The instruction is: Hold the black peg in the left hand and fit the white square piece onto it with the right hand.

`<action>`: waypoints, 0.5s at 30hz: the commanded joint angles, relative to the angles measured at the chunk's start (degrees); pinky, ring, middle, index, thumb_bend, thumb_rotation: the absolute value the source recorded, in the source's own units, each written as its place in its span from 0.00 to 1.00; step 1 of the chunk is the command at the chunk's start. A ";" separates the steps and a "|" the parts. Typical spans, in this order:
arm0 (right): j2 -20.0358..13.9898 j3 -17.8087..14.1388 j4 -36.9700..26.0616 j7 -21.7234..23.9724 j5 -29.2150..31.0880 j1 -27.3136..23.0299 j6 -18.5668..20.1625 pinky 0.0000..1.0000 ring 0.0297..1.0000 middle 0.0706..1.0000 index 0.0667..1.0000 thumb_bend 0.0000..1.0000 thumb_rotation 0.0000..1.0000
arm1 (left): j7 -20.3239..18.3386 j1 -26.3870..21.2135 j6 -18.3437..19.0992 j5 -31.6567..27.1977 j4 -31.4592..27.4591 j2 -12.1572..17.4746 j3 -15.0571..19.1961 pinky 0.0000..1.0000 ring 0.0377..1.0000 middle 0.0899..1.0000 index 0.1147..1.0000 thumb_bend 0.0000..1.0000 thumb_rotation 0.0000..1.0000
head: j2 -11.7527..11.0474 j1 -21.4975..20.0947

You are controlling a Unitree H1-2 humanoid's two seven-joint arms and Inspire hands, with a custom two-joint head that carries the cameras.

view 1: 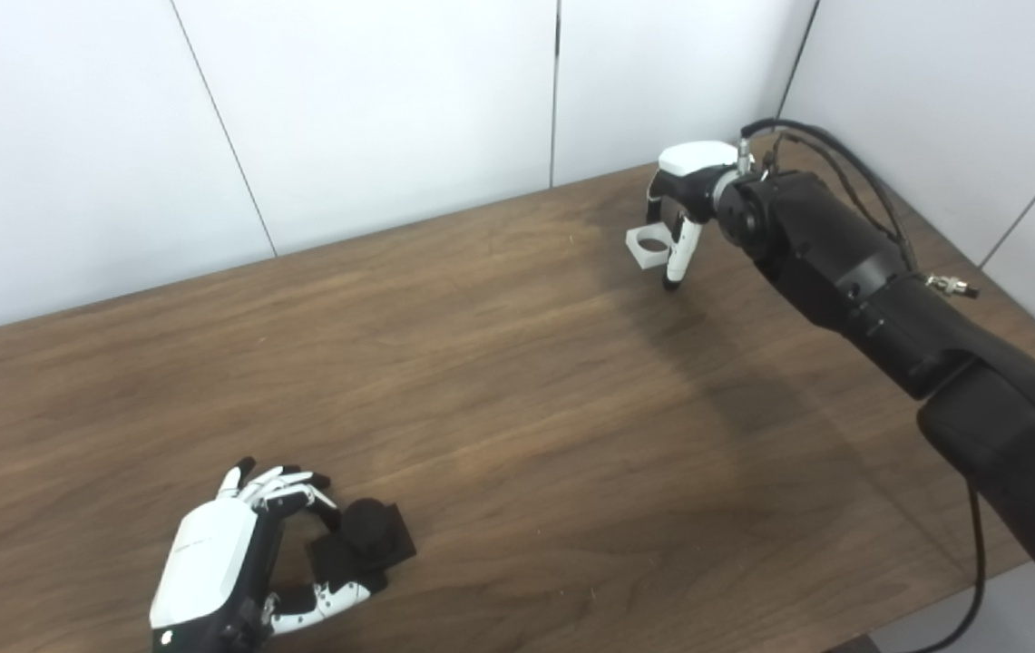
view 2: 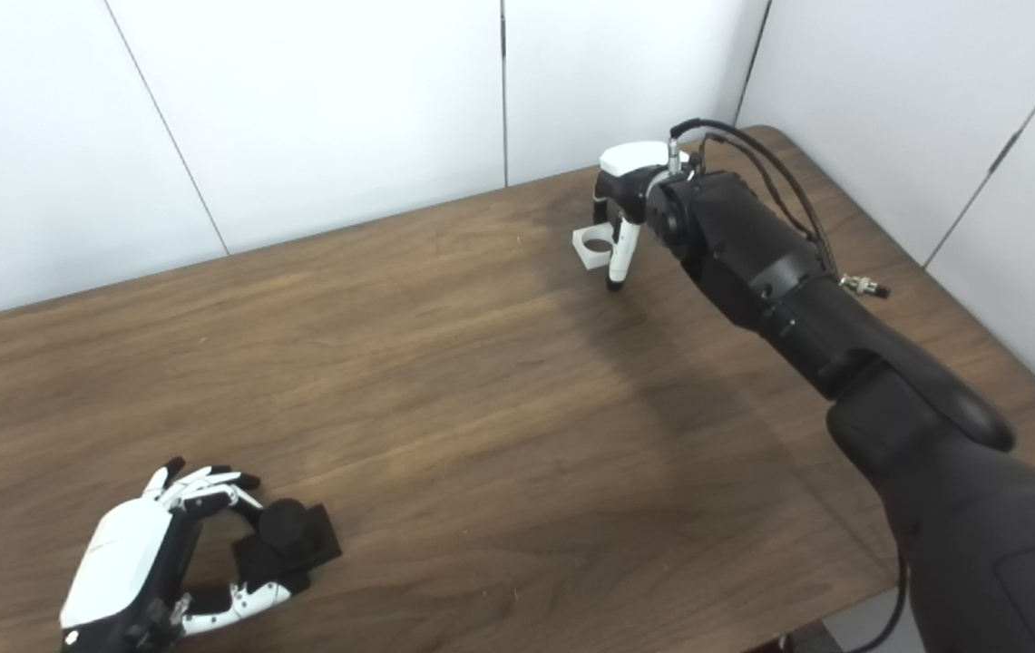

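Walls (view 1: 372, 109): white panels, thin dark seams, meeting in a corner at far right.
Table (view 1: 499, 390): brown wood grain, matte, fills most of both views; far right corner rounded; soft shadow under the right arm.
Right arm (view 1: 853, 263): black casing, glossy, entering from lower right, reaching to the far side; black cables looped over the wrist, a small metal plug at its side.
Left hand (view 1: 236, 567): near left corner, white shell on the back, black and white fingers (view 1: 277, 481) curled round the peg, thumb below it; closed on it or only cupping it, cannot tell.
Right hand (view 1: 685, 195): white top shell, fingers pointing down, pinched together on the piece; one white finger with black tip hanging lower, close above the tabletop.
Peg (view 1: 365, 531): black, matte, short round post upright on a flat square base; base flat on the table, inside the left hand's curl.
Piece (view 1: 649, 243): white, square block with a round hole through it, held in the right hand above the far table, well apart from the peg.
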 commanded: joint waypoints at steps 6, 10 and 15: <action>-1.07 -1.33 -1.40 -0.69 0.68 -2.11 -0.39 0.95 0.97 0.88 0.51 0.69 0.14 | -1.54 0.78 0.34 0.57 -0.22 0.27 -0.57 1.00 0.84 0.73 0.42 0.52 0.05 | 0.19 -0.04; -0.87 -1.64 -1.19 -1.43 1.54 -1.81 -1.25 0.95 0.97 0.87 0.46 0.53 0.14 | -1.44 0.82 0.31 0.54 -0.24 0.26 -0.56 1.00 0.84 0.73 0.42 0.52 0.05 | 0.32 0.00; -0.65 -1.77 -1.03 -1.70 1.95 -1.71 -1.55 0.95 0.97 0.86 0.45 0.53 0.14 | -1.28 0.81 0.10 0.32 -0.13 0.27 -0.51 1.00 0.84 0.73 0.42 0.52 0.05 | 0.32 0.00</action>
